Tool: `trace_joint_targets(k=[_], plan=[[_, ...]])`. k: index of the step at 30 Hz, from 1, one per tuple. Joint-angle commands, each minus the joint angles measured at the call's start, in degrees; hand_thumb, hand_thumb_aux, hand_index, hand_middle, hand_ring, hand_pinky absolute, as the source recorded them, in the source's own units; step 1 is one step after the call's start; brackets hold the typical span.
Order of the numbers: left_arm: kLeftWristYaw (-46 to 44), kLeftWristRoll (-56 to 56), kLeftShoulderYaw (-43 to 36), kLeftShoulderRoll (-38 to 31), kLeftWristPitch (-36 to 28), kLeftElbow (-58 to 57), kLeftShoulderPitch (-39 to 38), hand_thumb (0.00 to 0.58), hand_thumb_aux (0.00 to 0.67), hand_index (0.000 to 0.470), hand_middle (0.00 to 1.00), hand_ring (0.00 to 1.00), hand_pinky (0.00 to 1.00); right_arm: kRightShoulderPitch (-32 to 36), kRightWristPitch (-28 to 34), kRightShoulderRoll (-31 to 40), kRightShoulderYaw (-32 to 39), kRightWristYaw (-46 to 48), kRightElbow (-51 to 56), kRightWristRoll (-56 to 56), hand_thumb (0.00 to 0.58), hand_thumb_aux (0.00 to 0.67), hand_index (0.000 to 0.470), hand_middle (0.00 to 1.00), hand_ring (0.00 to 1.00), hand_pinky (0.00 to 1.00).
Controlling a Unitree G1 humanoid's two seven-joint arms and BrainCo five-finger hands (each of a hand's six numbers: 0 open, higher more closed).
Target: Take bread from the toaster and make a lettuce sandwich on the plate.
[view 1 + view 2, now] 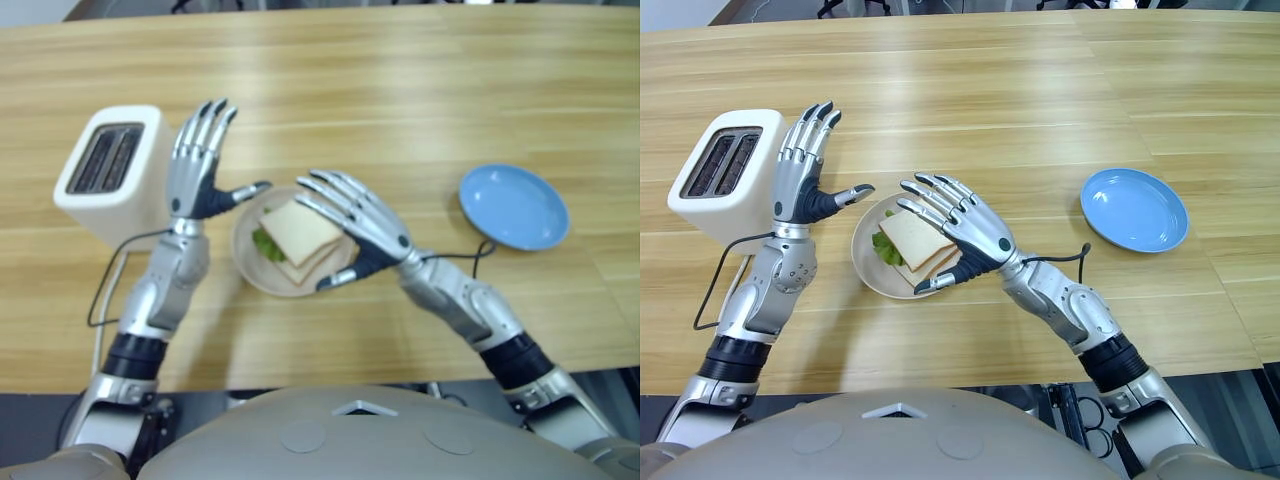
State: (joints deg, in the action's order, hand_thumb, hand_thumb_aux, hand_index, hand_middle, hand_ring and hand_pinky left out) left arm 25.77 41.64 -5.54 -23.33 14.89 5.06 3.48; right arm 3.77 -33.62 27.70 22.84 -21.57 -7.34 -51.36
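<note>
Soft, light and easily squashed, the sandwich (918, 240) lies on the plate (868, 272) with lettuce (883, 246) peeking out at 9 o'clock, best taken gently by its crusts, while the right hand (962, 236) over it and the left hand (800, 172) at 10 o'clock are both spread wide, empty.

No text, label, brand, number or sign can be read here. The toaster (725, 172), the beige plate (865, 270), the blue plate (1135, 210) and the wooden tabletop (990, 90) all show plain surfaces.
</note>
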Motion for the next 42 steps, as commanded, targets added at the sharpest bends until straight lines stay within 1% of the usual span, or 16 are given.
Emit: trace_joint_targets(k=[1,4,5,6,7,8,10,13,14,15,16,18,24,31,37,42], plan=[[-8.35,-12.09,2.44,-0.91,2.69,-2.16,-0.13,0.000,0.000,0.000,0.00,0.00,0.00,-0.93,0.21,0.97,-2.81,3.07,-1.40,3.32,0.000,0.000,0.000,0.00,0.00,0.00],[-20.56,-24.31,2.70,-3.84,5.41,-3.57,-0.67,0.005,0.003,0.002,0.00,0.00,0.00,-1.23,2.47,2.90,-4.82,10.48,-1.11,9.48,0.000,0.000,0.000,0.00,0.00,0.00],[-24.60,-27.50,2.80,-5.18,5.64,-3.63,-1.01,0.501,0.423,0.290,0.00,0.00,0.00,-1.36,3.65,3.94,-5.43,14.01,-0.98,12.25,0.104,0.063,0.043,0.00,0.00,0.00],[-28.20,-29.89,3.18,-6.72,4.99,-3.82,-1.27,0.580,0.670,0.460,0.43,0.43,0.43,-1.61,5.67,5.23,-6.28,18.29,-0.79,15.95,0.441,0.342,0.235,0.24,0.24,0.24],[-30.85,-31.33,3.84,-8.15,3.84,-4.14,-1.40,0.580,0.670,0.460,0.43,0.43,0.43,-1.99,7.16,6.71,-7.17,22.07,-0.86,19.41,0.441,0.342,0.235,0.24,0.24,0.24],[-33.83,-33.02,4.63,-9.67,1.66,-4.73,-1.40,0.580,0.670,0.460,1.00,1.00,1.00,-2.65,8.91,8.59,-8.32,26.26,-1.27,23.39,0.580,0.670,0.460,1.00,1.00,1.00],[-39.37,-35.25,5.51,-12.76,-1.82,-5.80,-1.62,0.580,0.670,0.460,1.00,1.00,1.00,-4.85,13.09,12.72,-10.55,34.84,-2.54,30.80,0.580,0.670,0.460,1.00,1.00,1.00],[-48.49,-35.25,3.12,-17.53,-6.33,-5.65,-3.45,0.580,0.670,0.460,1.00,1.00,1.00,-8.65,17.07,17.31,-14.62,42.23,-5.46,38.16,0.580,0.670,0.460,1.00,1.00,1.00],[-51.52,-35.50,2.00,-18.76,-7.06,-5.10,-4.41,0.574,0.602,0.413,1.00,1.00,1.00,-10.22,18.51,18.50,-15.79,44.52,-7.00,40.37,0.580,0.670,0.460,1.00,1.00,1.00],[-53.83,-35.76,1.27,-19.69,-7.29,-4.74,-5.19,0.570,0.581,0.399,1.00,1.00,1.00,-11.56,19.49,19.49,-16.49,46.59,-8.44,42.14,0.580,0.670,0.460,1.00,1.00,1.00],[-55.53,-35.72,0.95,-20.41,-7.61,-4.35,-5.76,0.570,0.581,0.399,1.00,1.00,1.00,-12.69,20.40,20.07,-16.98,48.36,-9.72,43.58,0.580,0.670,0.460,1.00,1.00,1.00],[-57.26,-35.15,1.37,-21.41,-9.07,-3.33,-6.67,0.580,0.670,0.460,1.00,1.00,1.00,-13.81,21.85,20.24,-16.96,50.72,-11.14,44.70,0.580,0.670,0.460,1.00,1.00,1.00],[-62.62,-33.76,1.53,-24.93,-17.06,3.60,-10.87,0.580,0.670,0.460,1.00,1.00,1.00,-15.85,24.37,18.59,-11.16,56.72,-12.29,43.46,0.580,0.670,0.460,1.00,1.00,1.00],[-67.38,-31.20,-4.57,-23.85,-23.46,4.27,-12.45,0.580,0.670,0.460,1.00,1.00,1.00,-12.40,25.58,13.51,-3.33,60.59,-7.96,40.20,0.580,0.670,0.460,1.00,1.00,1.00],[-67.42,-28.38,-8.48,-21.49,-23.81,0.42,-9.61,0.580,0.670,0.460,1.00,1.00,1.00,-8.01,24.69,8.82,1.87,60.86,0.04,36.23,0.580,0.670,0.460,1.00,1.00,1.00],[-64.90,-23.44,-12.99,-17.43,-22.79,-4.55,-5.08,0.580,0.670,0.460,1.00,1.00,1.00,-4.57,23.34,5.84,2.78,58.30,6.41,32.85,0.580,0.670,0.460,1.00,1.00,1.00]])
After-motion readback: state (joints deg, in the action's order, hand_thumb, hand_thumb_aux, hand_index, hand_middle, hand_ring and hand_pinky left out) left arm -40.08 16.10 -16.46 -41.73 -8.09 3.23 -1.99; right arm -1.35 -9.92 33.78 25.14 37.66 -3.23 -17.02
